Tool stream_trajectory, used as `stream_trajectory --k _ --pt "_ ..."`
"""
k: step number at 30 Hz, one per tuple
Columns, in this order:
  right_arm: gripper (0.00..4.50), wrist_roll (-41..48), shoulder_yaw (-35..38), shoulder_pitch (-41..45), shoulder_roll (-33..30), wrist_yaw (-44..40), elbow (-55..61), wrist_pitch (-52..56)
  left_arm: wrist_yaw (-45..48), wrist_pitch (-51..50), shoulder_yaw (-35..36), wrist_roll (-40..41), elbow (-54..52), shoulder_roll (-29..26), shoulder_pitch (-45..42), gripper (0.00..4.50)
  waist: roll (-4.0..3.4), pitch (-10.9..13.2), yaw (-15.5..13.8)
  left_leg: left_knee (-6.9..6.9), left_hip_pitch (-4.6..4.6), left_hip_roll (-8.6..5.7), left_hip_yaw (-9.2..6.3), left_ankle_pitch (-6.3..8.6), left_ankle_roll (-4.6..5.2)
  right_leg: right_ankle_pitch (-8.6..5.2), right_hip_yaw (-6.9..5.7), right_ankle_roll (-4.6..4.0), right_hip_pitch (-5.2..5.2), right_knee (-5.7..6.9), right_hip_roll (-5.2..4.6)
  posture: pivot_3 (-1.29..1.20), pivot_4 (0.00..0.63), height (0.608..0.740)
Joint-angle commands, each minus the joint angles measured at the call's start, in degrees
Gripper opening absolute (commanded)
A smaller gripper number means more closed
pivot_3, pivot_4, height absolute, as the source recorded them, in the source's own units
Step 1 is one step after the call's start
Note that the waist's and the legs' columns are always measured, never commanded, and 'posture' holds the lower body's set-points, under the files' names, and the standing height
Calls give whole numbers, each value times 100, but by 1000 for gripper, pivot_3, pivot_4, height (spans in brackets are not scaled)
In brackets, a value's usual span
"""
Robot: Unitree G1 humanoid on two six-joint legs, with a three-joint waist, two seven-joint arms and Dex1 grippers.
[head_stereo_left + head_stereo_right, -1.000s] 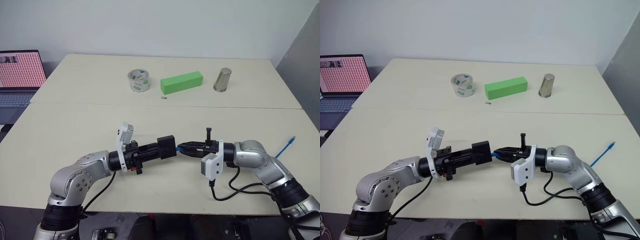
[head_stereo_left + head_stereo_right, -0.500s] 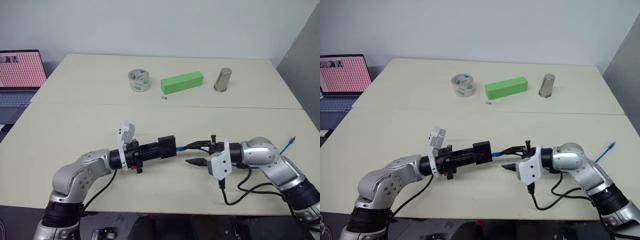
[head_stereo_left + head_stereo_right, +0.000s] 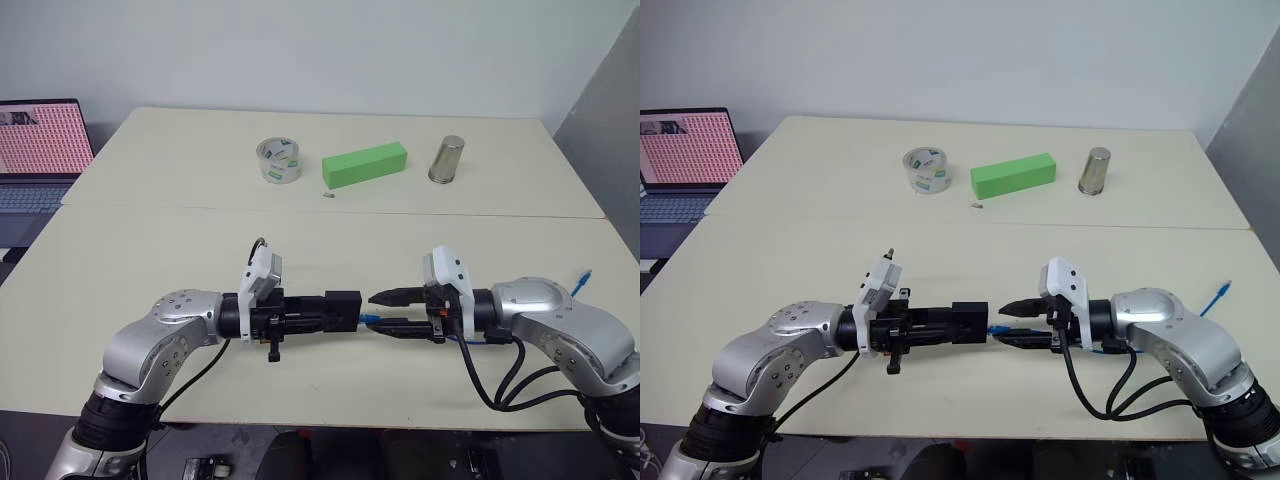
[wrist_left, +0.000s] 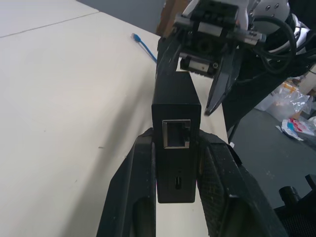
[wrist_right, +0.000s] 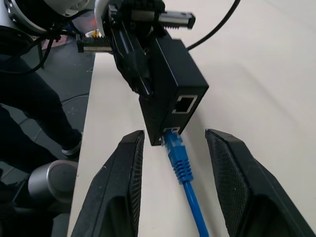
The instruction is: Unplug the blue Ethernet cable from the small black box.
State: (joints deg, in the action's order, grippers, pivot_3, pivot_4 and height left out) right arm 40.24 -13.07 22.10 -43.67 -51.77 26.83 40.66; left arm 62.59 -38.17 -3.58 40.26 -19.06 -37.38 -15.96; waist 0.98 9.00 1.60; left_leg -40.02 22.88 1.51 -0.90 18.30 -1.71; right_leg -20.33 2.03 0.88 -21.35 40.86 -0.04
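Right wrist view, right hand (image 5: 175, 163) open astride blue Ethernet cable (image 5: 183, 170); left hand (image 4: 175, 163) clamps small black box (image 4: 175, 128)

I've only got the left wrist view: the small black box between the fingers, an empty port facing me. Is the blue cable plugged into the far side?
Observer: Yes. The right wrist view shows the blue Ethernet cable plugged into the lower port of the small black box.
Operator: Is the right gripper holding it?
Observer: No. The right gripper is open, one finger either side of the plug.
Operator: And the cable's other end?
Observer: It lies loose on the table, beyond the right arm.
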Motion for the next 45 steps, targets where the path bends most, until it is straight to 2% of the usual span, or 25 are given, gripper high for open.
stream_trajectory --k 1,9,11,12,15,17,18,20,27,35,45 --pt "2066 176 36 192 125 -178 -45 260 17 104 51 64 -256 18 -102 791 0 0 1 0 0 0 0 0 0 0 -1 0 0 0 0 0 150 740" --pt "2066 23 -1 302 287 -316 -169 401 40 113 57 54 -270 5 -103 791 0 0 2 0 1 0 0 0 -1 0 0 0 -1 -1 0 0 150 740" --pt "1707 -50 -26 289 277 -372 -180 373 29 115 57 56 -289 11 -93 791 0 0 2 0 1 0 0 0 0 0 -1 0 -1 -1 0 0 150 740" --pt "1675 -92 -42 285 273 -399 -186 352 24 114 58 58 -291 17 -95 791 0 0 2 0 1 0 0 0 0 0 -1 0 -1 -1 0 0 150 740" --pt "942 -144 -50 292 305 -442 -184 358 63 127 50 62 -311 0 -85 791 0 0 2 0 1 0 0 0 0 0 -1 0 -1 -1 0 0 150 740" --pt "634 -161 -57 301 314 -477 -185 358 97 137 34 54 -330 -11 -81 791 0 0 2 0 1 0 0 0 0 0 -1 0 -1 -1 0 0 150 740" --pt "255 -169 -63 313 315 -495 -186 359 114 134 31 60 -341 -13 -75 791 0 0 2 0 1 0 0 0 -1 0 -1 0 -1 -1 0 0 150 740" --pt "19 -186 -65 331 322 -524 -195 361 143 135 23 64 -353 -19 -71 791 0 0 2 0 1 0 0 0 -1 0 -1 0 -1 -1 0 0 150 740" --pt "21 -238 -121 502 344 -712 -319 426 485 540 -290 -401 -425 -292 120 790 0 0 3 0 0 1 0 0 -1 0 0 0 -2 -1 0 0 150 740" --pt "21 -512 -132 468 42 -1054 -521 328 466 1421 -369 -1258 126 -527 301 782 -1 0 2 1 1 0 0 0 0 0 0 0 -2 -2 0 0 150 740" --pt "21 -737 -65 287 -26 -1044 -550 73 380 1712 -365 -1357 380 -597 254 782 -1 1 2 1 1 0 0 1 2 0 -1 0 -3 -2 0 0 150 740"
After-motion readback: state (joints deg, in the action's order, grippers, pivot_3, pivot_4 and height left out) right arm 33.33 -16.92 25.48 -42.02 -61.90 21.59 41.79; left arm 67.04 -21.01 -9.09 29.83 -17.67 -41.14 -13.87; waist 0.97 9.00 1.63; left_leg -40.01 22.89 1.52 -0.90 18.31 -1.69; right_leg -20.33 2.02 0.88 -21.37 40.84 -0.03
